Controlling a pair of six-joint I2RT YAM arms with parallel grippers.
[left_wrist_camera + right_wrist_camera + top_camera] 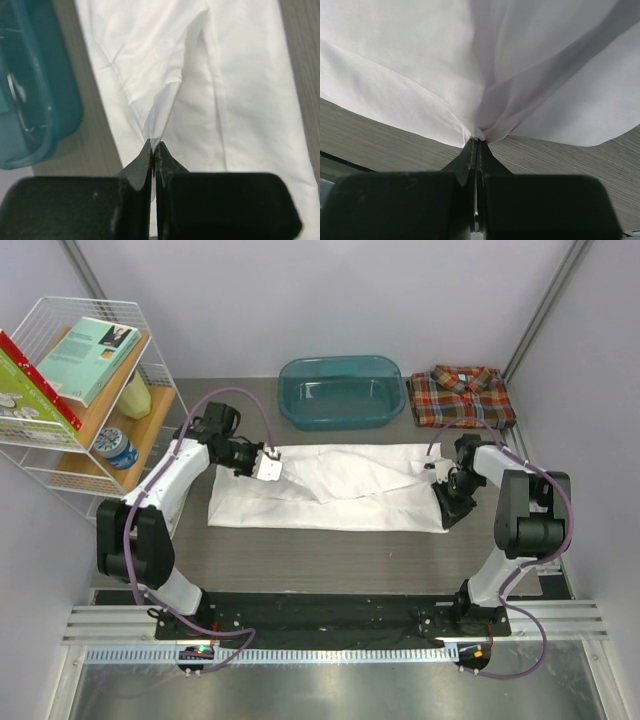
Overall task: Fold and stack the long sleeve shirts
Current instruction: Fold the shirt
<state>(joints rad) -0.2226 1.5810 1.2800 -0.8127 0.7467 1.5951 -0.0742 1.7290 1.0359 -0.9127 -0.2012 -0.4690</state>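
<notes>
The white shirt [330, 490] is spread flat on the table [300, 560], just in front of the teal tub [340, 390]. A raised fold of its cloth, left of the tub, is pinched between the closed fingers of the left gripper [154, 147]. Its edge to the right of the tub is clamped by the right gripper [476, 144], with fabric bunched at the tips. The plaid shirt [460, 395] is laid folded just beside the tub, on its right.

A robotics lab cell: bare pale partition walls [300, 300] with metal posts [82, 268], left arm [160, 500] and right arm [520, 510] bolted to an aluminium rail [110, 623], wire shelf [100, 303] beside the wood-grain table [320, 560]
</notes>
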